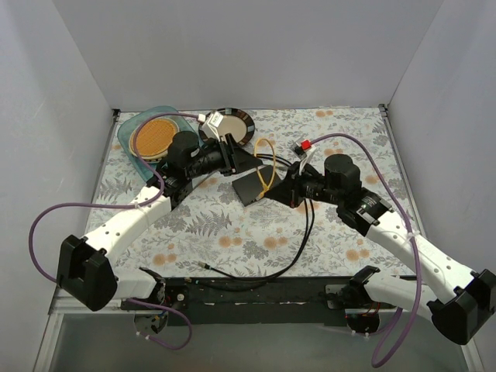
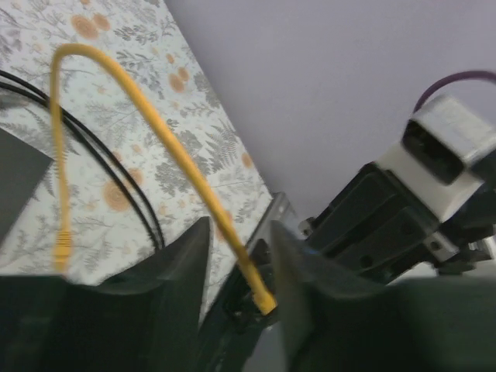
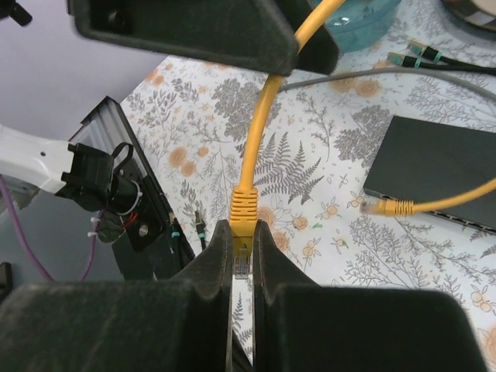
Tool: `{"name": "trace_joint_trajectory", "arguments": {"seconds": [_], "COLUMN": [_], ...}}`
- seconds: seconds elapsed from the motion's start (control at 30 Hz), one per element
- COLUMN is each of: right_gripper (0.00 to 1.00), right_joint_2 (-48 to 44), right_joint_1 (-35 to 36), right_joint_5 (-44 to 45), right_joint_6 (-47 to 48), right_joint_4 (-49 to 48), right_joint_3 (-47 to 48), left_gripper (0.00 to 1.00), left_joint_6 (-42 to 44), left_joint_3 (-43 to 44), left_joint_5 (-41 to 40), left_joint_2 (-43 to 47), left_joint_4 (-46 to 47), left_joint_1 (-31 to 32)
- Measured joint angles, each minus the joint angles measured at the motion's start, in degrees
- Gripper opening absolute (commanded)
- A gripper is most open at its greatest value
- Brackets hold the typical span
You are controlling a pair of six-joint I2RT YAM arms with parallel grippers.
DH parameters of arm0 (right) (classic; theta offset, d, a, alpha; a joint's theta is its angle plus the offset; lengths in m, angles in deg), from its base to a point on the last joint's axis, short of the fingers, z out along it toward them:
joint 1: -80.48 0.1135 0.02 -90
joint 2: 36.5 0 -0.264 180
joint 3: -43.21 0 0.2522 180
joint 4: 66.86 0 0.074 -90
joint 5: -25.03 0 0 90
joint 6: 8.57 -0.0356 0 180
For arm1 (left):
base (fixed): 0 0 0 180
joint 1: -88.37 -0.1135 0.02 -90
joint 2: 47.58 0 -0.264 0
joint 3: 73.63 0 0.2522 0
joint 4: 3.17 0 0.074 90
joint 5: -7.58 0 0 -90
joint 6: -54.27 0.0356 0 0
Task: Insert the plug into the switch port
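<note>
Floral-patterned tablecloth [image 1: 232,232] covers the table. Right gripper [image 3: 241,232] is clenched on the small clear plug [image 3: 242,260], raised off the cloth and not yet at the flat dark grey switch box [image 3: 446,159]. Left gripper [image 2: 239,229] has jaws apart around the thin yellow cable [image 2: 178,163], apparently to steady it.

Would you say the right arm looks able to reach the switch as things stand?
Probably yes: the switch lies close beside the right gripper, which is shut on the plug, with only tablecloth and a cable end between.
</note>
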Motion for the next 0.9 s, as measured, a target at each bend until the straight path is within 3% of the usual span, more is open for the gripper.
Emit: {"name": "trace_joint_trajectory", "arguments": {"seconds": [0.07,0.17,0.27,0.3,0.4,0.43,0.6,0.9], "right_gripper": [0.01,0.02,0.35,0.6,0.95,0.98,0.99,0.98], "right_joint_2": [0.26,0.74,0.96,0.96,0.79,0.52,-3.76,-9.51], "right_joint_1": [0.0,0.0,0.0,0.0,0.02,0.07,0.31,0.55], "right_joint_5": [-1.18,-2.19,-2.38,-2.4,-2.78,-2.91,-1.49,9.16], "right_joint_6": [-0.13,-0.15,-0.07,-0.11,1.4,2.21,6.88,18.36], "right_joint_4": [-0.09,0.07,0.09,0.13,0.83,1.2,4.26,9.42], "right_joint_3": [-0.83,-1.79,-2.14,-2.21,-2.19,-2.19,-2.03,5.73], "left_gripper": [0.0,0.0,0.0,0.0,0.0,0.0,0.0,0.0], "left_joint_6": [-0.61,-1.64,-2.67,-2.82,-3.19,-3.1,0.61,5.84], "left_joint_3": [0.02,0.04,0.04,0.02,-0.04,-0.04,2.4,12.15], "left_joint_5": [0.74,2.38,3.96,4.33,4.52,4.5,3.72,5.33], "left_joint_2": [-0.17,-1.2,-2.78,-3.1,-3.58,-3.56,-3.45,-3.37], "left_joint_4": [0.98,2.25,3.72,3.87,4.17,4.2,-1.6,-11.19], "left_joint_1": [0.0,0.0,0.02,0.02,0.0,0.0,0.02,0.0]}}
